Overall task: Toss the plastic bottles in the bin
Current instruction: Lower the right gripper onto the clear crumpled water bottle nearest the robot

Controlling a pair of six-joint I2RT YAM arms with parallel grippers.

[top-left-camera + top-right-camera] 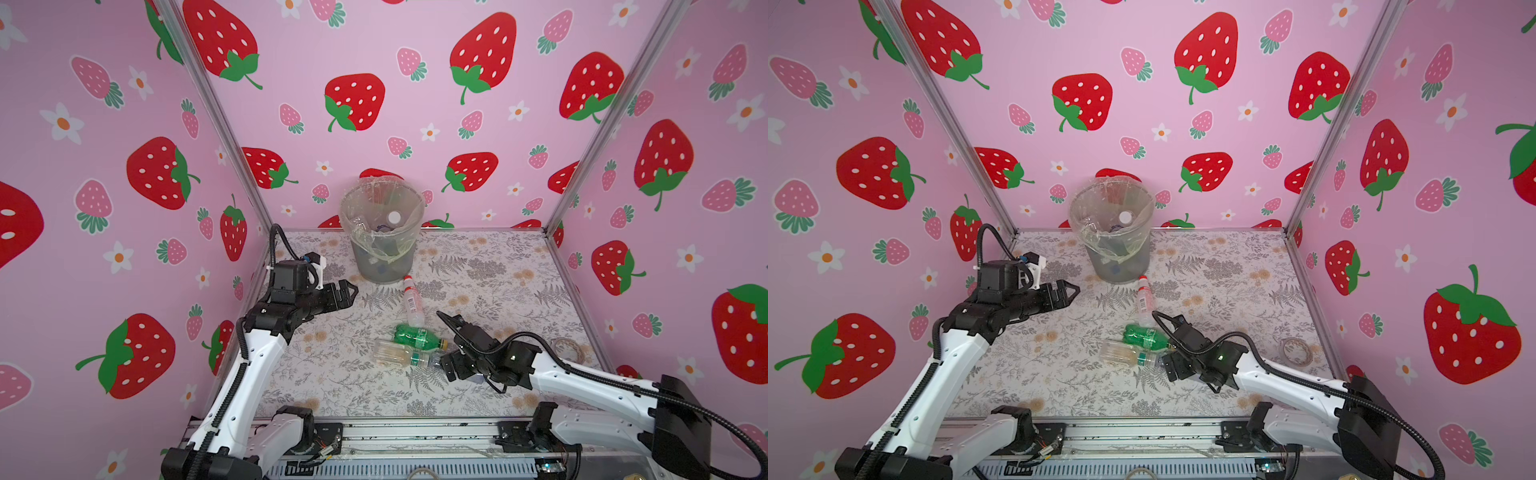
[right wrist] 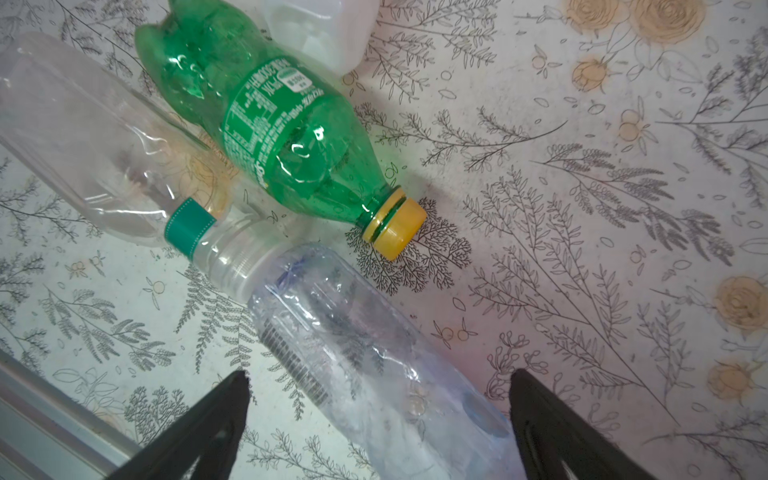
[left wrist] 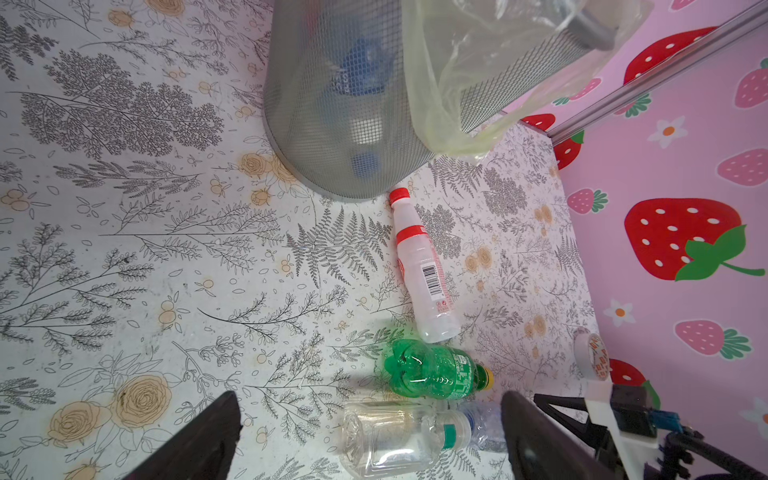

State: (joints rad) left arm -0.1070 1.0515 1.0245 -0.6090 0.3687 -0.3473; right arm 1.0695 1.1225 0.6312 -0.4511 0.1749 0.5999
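Right wrist | bluish bottle [image 2: 332,316] | between spread jaws of right gripper [image 2: 380,373]

A floral tablecloth [image 1: 324,374] with grey ferns and pale orange roses covers the table. Pink walls [image 1: 374,50] printed with red strawberries stand on three sides, joined by metal posts [image 1: 599,137]. A roll of tape [image 3: 592,355] lies near the right wall.

Lab robot test booth. Strawberry-print wall panels [image 1: 374,50] left, far and right, framed by aluminium posts [image 1: 220,124]. Floral-covered tabletop [image 1: 332,374], mounting rail [image 1: 415,434] along near edge.
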